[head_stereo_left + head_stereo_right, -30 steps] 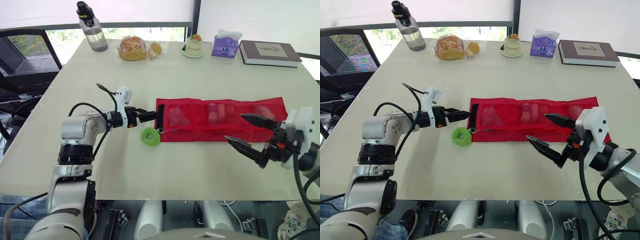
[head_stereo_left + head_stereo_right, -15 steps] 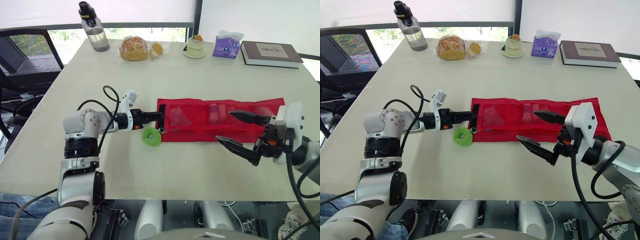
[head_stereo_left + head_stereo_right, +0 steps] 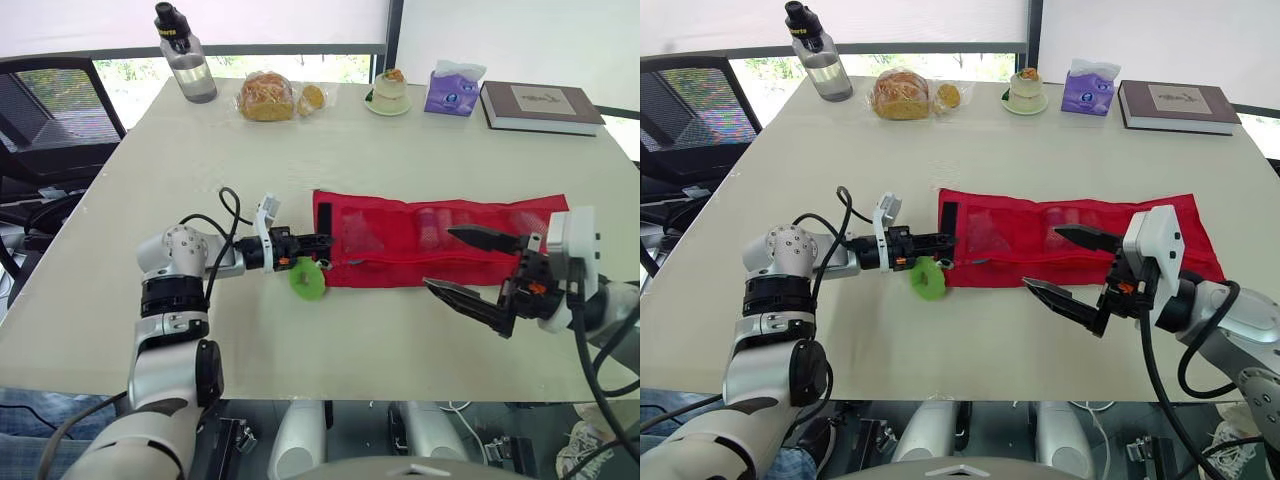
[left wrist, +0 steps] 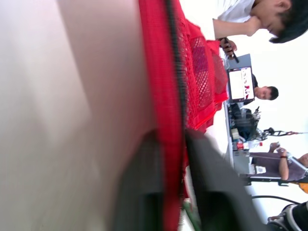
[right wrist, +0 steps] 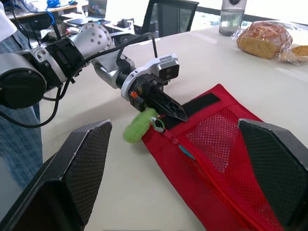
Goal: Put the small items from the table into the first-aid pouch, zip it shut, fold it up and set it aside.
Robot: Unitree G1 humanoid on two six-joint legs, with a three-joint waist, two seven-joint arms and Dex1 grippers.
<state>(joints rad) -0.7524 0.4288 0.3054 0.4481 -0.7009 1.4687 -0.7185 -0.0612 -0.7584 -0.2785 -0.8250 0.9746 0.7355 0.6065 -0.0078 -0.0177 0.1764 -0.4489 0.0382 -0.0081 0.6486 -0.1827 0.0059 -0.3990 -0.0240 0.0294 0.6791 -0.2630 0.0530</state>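
The red mesh first-aid pouch (image 3: 400,250) lies flat across the middle of the table, with small items showing through its mesh. A green fluffy zipper pull (image 3: 307,281) hangs at its near left corner. My left gripper (image 3: 318,240) is shut on the pouch's left end by the black strip. In the left wrist view the red edge (image 4: 163,96) runs between the two pressed fingers (image 4: 139,192). My right gripper (image 3: 440,258) hovers open over the pouch's near right part with nothing between its fingers. The right wrist view looks along the pouch (image 5: 226,159) toward the left gripper (image 5: 175,111).
Along the far edge stand a water bottle (image 3: 187,55), bagged bread (image 3: 266,97), a small cake on a dish (image 3: 390,92), a purple tissue pack (image 3: 453,88) and a book (image 3: 540,107). A black chair (image 3: 50,110) is off the table's left side. People sit in the background of the left wrist view.
My left gripper has slid right onto the pouch's left end and shut on it. The right gripper has drifted a little left, still open.
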